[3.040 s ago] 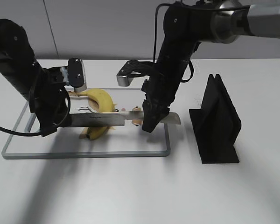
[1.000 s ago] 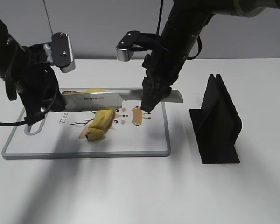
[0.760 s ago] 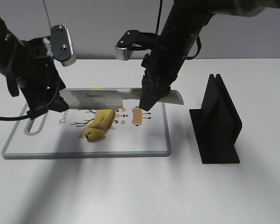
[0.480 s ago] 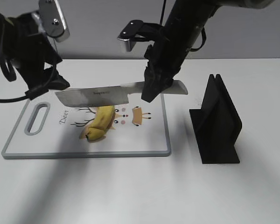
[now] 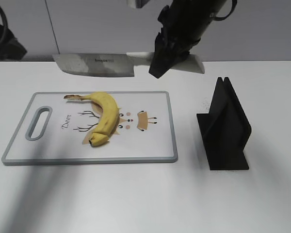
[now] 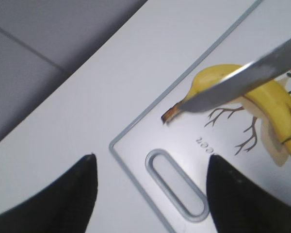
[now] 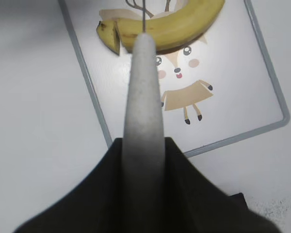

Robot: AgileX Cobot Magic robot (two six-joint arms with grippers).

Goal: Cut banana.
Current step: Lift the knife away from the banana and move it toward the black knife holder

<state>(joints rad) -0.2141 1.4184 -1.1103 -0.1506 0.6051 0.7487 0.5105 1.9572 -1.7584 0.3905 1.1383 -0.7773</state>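
Observation:
The yellow banana lies curved on the white cutting board, stem to the far left, with a cut showing near its dark tip. My right gripper is shut on the grey handle of a large knife and holds it level, high above the board's far edge, with the blade pointing left. My left gripper is open and empty, high over the board's handle hole. In the exterior view only a dark part of the left arm shows at the top left.
A black knife stand is upright on the white table, right of the board. The board has a deer drawing and a grey rim. A grey wall runs behind the table.
The right gripper has lifted the knife from just above the banana to well above the board. The left arm has risen and drawn back to the left, almost out of the exterior view.

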